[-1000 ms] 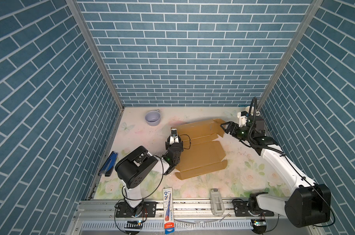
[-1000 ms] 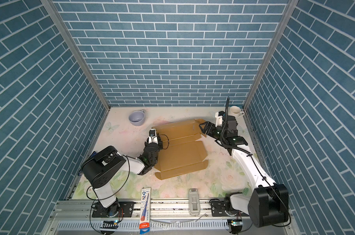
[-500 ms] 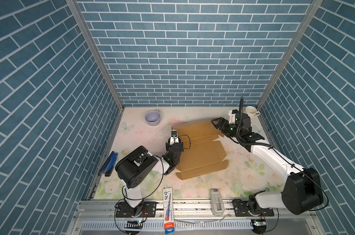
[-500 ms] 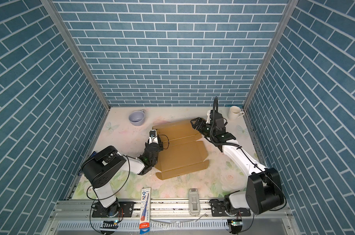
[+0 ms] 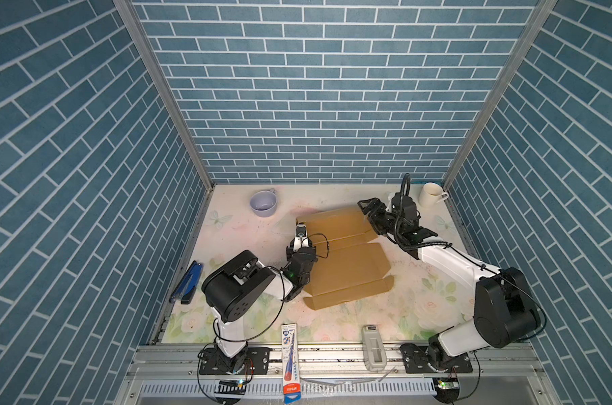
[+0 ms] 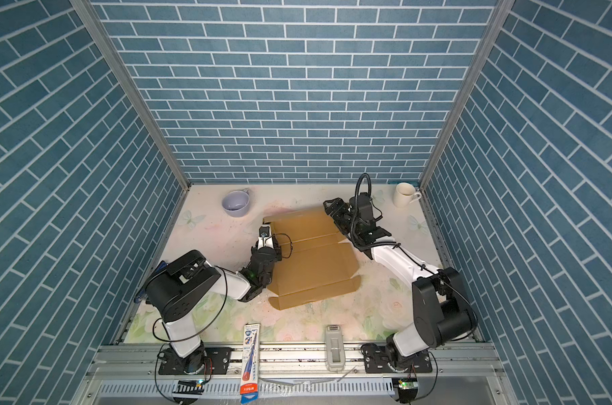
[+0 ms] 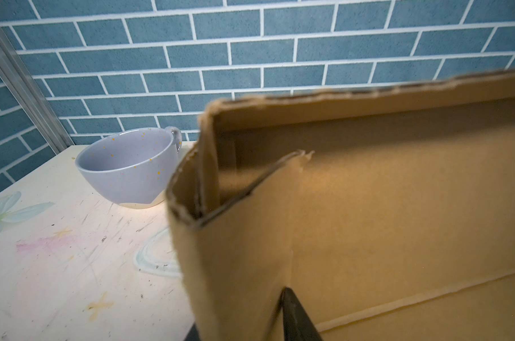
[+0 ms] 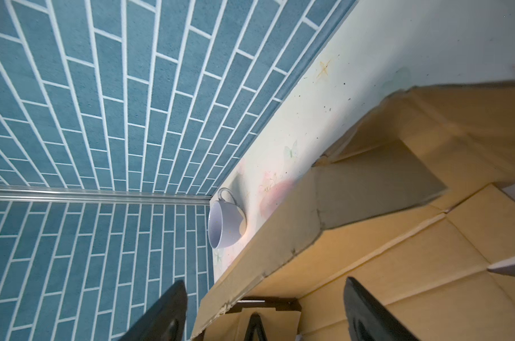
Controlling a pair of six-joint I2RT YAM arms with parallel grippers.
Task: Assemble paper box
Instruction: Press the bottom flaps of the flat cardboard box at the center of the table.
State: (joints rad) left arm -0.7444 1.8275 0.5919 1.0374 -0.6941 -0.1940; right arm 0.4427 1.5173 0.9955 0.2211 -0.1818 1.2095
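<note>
The paper box [image 5: 343,259] [image 6: 311,259] is a brown cardboard sheet, partly folded, in the middle of the table. Its far wall and left end flap stand upright. My left gripper [image 5: 301,240] [image 7: 241,319] is at the box's left edge, shut on that upright flap [image 7: 235,251], with a dark fingertip [image 7: 291,313] against its inner face. My right gripper [image 5: 369,212] [image 8: 263,283] hovers at the far right corner and is open. Its fingers [image 8: 165,310] straddle the far wall's top edge [image 8: 280,236] without touching it.
A lilac cup [image 5: 263,204] [image 7: 126,165] stands at the far left, close to the box's corner. A white mug [image 5: 430,194] is in the far right corner. A blue tool [image 5: 187,284] lies by the left wall. A packaged pen-like tool and a grey device [image 5: 374,347] lie on the front rail.
My right arm has swung left, from beside the box's right end to over its far right corner. The left gripper has stayed on the left flap.
</note>
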